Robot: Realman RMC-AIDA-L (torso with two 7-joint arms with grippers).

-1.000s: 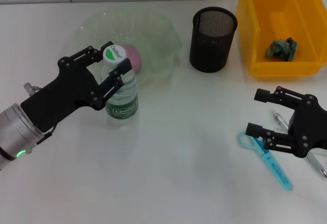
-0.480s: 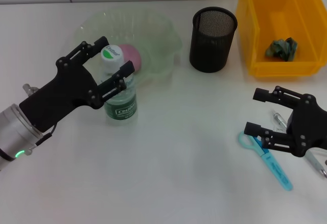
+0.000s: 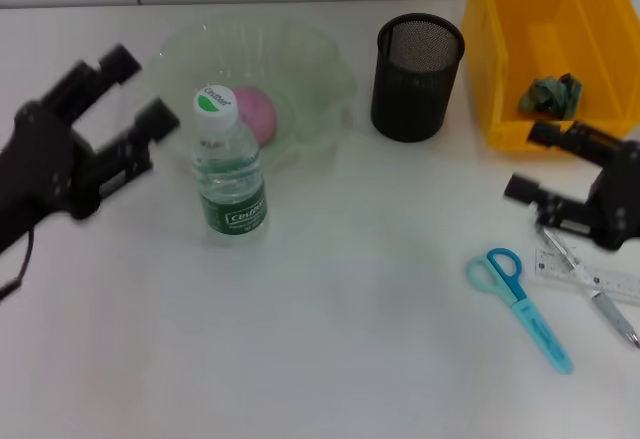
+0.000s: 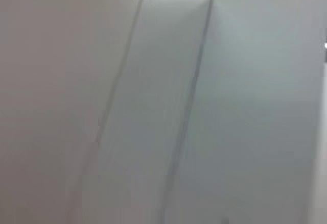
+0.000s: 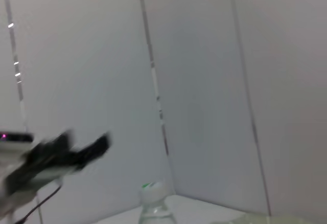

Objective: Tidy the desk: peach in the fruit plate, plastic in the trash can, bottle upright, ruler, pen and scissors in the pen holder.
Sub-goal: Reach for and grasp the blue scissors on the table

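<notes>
Left tool (image 3: 122, 97): fingers spread, empty, frame's left. Bottle (image 3: 229, 176): upright, cap up, left of centre. Scissors (image 3: 520, 305): lower right, handles toward upper left. Right tool (image 3: 548, 162): spread, empty, right edge.

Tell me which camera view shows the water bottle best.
The head view: the water bottle stands upright and whole, from cap to base, in front of the fruit plate, free of the left hand. The right wrist view catches only its cap and shoulders, far off. The left wrist view does not show it.
</notes>
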